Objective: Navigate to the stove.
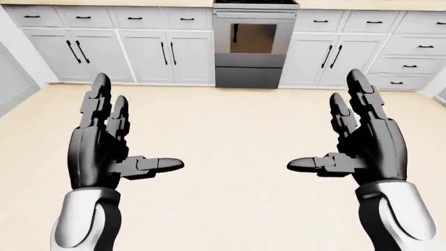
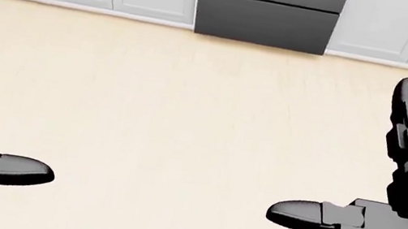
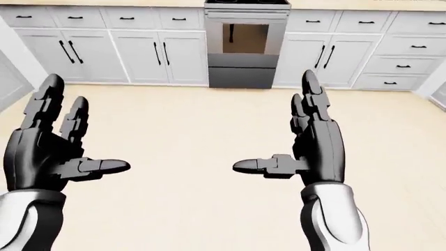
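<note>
The stove (image 1: 254, 44) stands at the top centre of the left-eye view, a grey steel oven with a glass door window and a lower drawer, set between white cabinets. In the head view only its dark drawer front (image 2: 267, 13) shows at the top. My left hand (image 1: 132, 141) and right hand (image 1: 328, 136) are both raised over the floor, fingers spread open, thumbs pointing inward, nothing held. Bare floor lies between my hands and the stove.
White cabinets with black handles (image 1: 118, 52) run left of the stove, and white drawers and doors (image 1: 362, 52) run right. Pale wooden floor (image 1: 230, 136) stretches up to them. A white wall corner (image 1: 17, 57) juts at the far left.
</note>
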